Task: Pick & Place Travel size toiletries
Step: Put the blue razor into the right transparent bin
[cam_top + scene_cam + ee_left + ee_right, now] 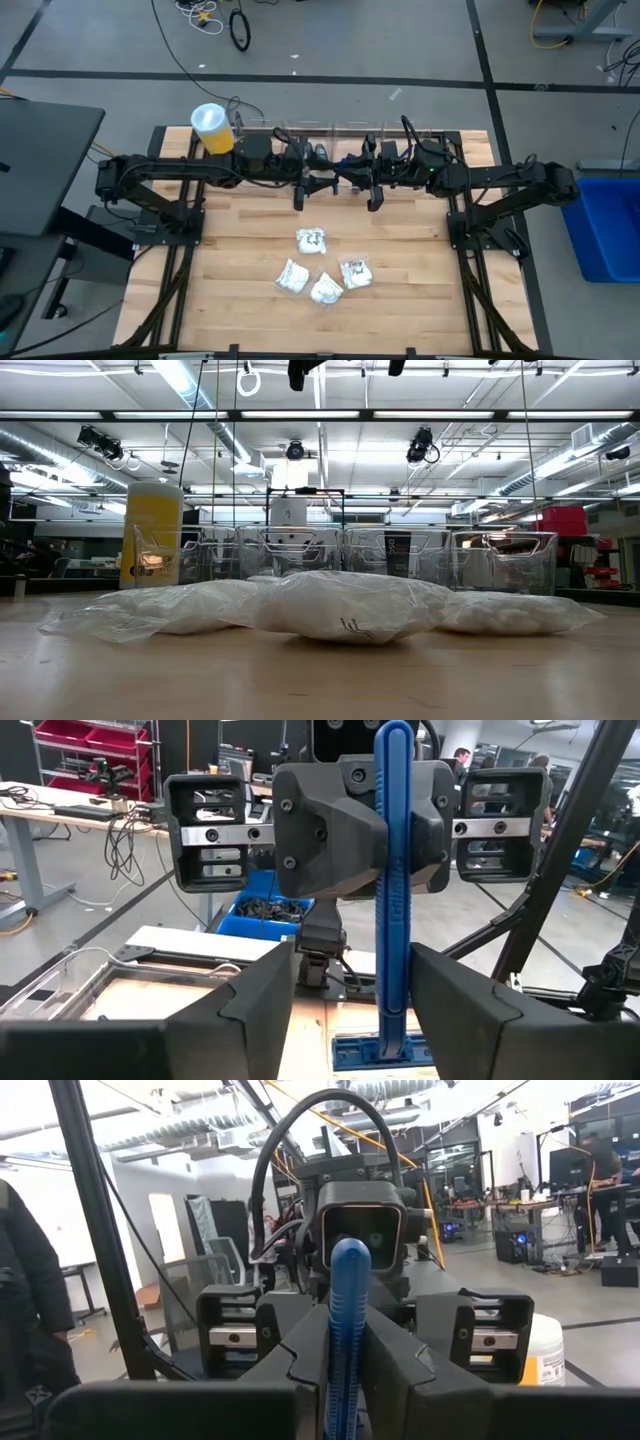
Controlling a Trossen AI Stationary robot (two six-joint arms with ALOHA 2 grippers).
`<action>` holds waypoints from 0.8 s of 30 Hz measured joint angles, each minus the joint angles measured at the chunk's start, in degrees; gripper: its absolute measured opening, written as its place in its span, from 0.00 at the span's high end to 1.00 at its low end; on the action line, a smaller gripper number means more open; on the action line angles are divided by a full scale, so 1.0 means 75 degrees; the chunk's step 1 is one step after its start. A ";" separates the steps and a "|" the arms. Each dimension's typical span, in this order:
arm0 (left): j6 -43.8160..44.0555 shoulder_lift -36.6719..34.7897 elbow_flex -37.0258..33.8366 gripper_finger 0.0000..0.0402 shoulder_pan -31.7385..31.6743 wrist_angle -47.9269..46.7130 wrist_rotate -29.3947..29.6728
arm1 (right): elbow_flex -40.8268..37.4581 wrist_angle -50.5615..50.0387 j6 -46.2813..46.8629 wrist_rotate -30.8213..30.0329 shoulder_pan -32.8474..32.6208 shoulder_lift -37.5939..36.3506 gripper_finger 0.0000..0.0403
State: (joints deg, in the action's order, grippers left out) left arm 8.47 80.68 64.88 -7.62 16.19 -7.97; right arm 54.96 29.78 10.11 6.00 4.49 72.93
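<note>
Razor clamped in right fingers; left fingers released beside it, packets below.

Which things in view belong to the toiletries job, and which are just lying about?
Job: thin blue plastic razor, gripped by the right pincer, open left pincer around it; four white plastic packets; clear plastic bins, probably the drop-off.
Lying about: tall yellow cylinder with white lid; blue crate beside the table.
</note>
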 joint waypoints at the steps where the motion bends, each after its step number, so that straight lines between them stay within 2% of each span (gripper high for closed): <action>1: 0.0021 0.0000 0.0000 0.49 0.0000 0.0000 0.0000 | 0.0000 0.0003 0.0000 0.0002 0.0000 0.0000 0.88; 13: 0.0245 0.0000 0.0000 0.47 0.0002 0.0000 -0.0447 | 0.0000 0.0003 -0.0003 -0.0026 0.0000 0.0000 0.89; 24: 0.0274 -0.0028 0.0000 0.47 0.0003 -0.0017 -0.0468 | 0.0002 -0.0312 -0.0024 0.0015 0.0003 -0.0173 0.89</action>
State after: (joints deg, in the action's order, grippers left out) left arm 10.52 80.47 64.88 -7.60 16.05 -11.48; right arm 54.98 27.44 9.93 6.11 4.51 71.63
